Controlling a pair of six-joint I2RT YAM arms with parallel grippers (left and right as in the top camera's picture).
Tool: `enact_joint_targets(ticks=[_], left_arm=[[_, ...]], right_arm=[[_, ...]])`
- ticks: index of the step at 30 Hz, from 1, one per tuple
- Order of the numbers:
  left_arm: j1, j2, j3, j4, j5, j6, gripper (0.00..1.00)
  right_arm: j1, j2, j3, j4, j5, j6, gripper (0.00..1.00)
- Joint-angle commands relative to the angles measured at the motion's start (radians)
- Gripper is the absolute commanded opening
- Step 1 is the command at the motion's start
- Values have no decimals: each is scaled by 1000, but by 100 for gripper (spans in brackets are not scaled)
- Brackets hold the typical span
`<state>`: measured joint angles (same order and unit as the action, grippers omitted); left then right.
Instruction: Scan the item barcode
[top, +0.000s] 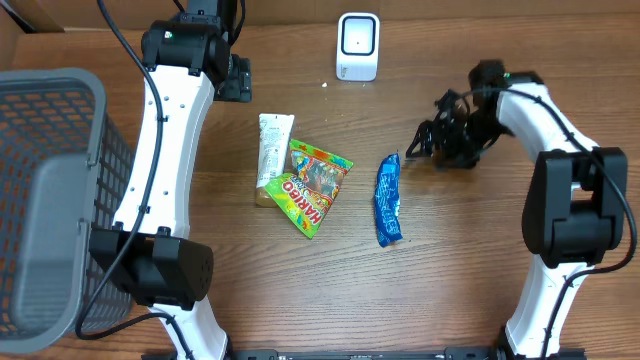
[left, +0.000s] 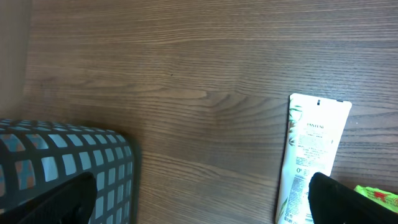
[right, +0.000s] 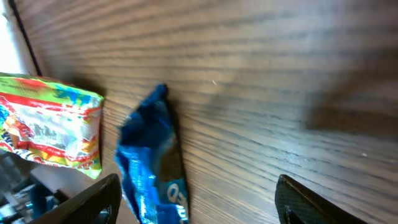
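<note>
the crinkly blue foil snack packet (top: 389, 200) lies loose on the wooden table (top: 450, 260), just beside the right gripper (top: 425, 148), which is spread and empty. the left gripper (top: 238, 80) is spread too, likely because the packet sits nearer the right.

Bright, even light from above covers the bench (top: 450, 280), and shadows are short and soft. The left wrist view is crisp, with legible print on the tube (left: 311, 155). The right wrist view is blurred: the blue packet (right: 152, 162) looks smeared, and a dim shadow lies on the wood at right.
</note>
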<state>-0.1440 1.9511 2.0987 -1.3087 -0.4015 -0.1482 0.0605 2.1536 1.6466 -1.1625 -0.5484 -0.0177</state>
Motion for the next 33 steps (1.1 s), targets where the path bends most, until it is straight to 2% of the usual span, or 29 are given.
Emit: enact_joint_targets(ticks=[1,5,9,13,16,19,25,28,29,30,33], left_arm=[[-6,14,-1,5,-13,18,100],[-6,14,-1,5,-13,18,100],[-6,14,-1,5,-13,18,99],[-6,14,-1,5,-13,18,100],[-6,14,-1,5,-13,18,100],[-6,14,-1,5,-13,18,100],[-6,14,-1,5,-13,18,100],[-6,14,-1,5,-13,18,100],[-6,14,-1,5,-13,18,100],[-6,14,-1,5,-13,18,100],[-6,14,-1,5,-13,18,100]], right_arm=[[100,-18,57,-17,87,49,80],[199,-20,58,-5,235,190,79],[294,-17,54,-3,463,332,79],[363,-16,52,-4,603,415,72],[372,-16,43,-6,618,423,67],[371,-16,19,-6,614,423,66],[370,-16,-27,13,573,414,53],[368,-16,-37,28,573,415,38],[365,-16,-38,30,572,414,28],[358,-16,-38,32,569,415,6],[332,-16,-37,52,517,394,4]])
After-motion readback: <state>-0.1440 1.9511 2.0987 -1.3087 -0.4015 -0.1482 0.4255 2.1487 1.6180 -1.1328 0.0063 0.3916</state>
